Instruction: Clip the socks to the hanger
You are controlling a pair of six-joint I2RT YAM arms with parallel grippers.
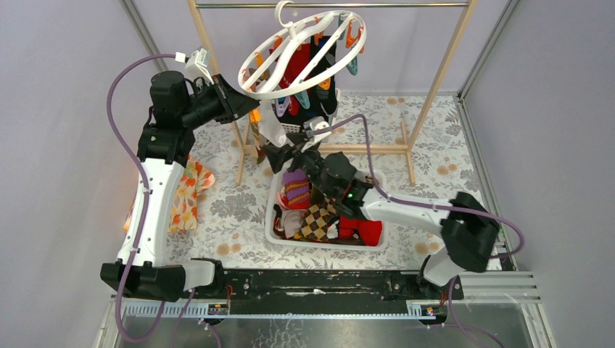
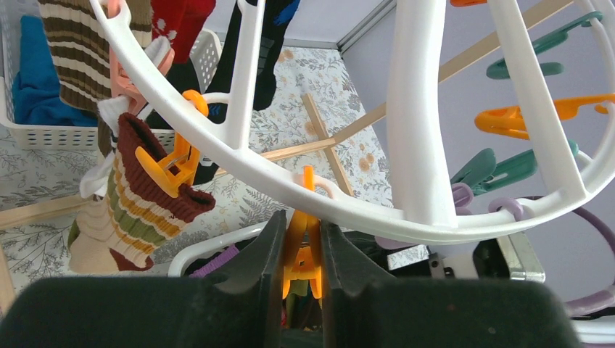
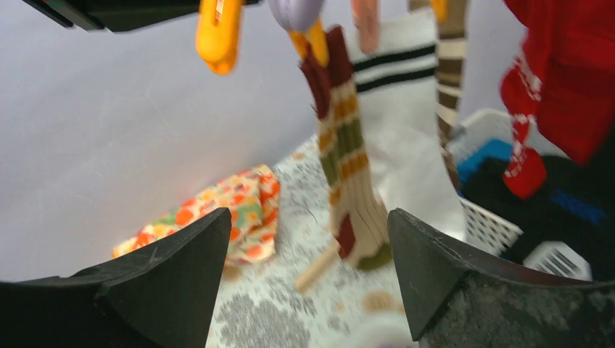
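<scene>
Left gripper (image 2: 303, 233) is up under the hanger (image 2: 413, 130), squeezed narrow on an orange clip (image 2: 301, 264), one finger on each side. The clip hangs straight down from the ring at the bottom middle of the left wrist view. I can't see a sock in its mouth, as the lower end is hidden behind the fingers. Just left of it in that view, the next clip (image 2: 174, 163) bites a striped sock (image 2: 145, 210), which dangles long axis straight down.

Over to the right gripper (image 3: 308, 217): spread wide, nothing between the fingers. It's tipped upward, and the striped sock hangs dead ahead in the gap, apart from both fingers. The pinched clip sits at the upper left of its view, so up and to the left of the gripper.

From overhead, the right gripper is centre frame, just below the hanger's near rim. The basket (image 1: 271, 217) of loose socks (image 1: 317, 220) lies right beneath and behind it on the desk (image 1: 225, 203), toward the bottom of the frame. So the held clip is above and the supply below, with the left arm nearest to the clip and the right arm nearest to the supply. My guess is it needs to dip into the basket, then lift a sock upright to that clip.
</scene>
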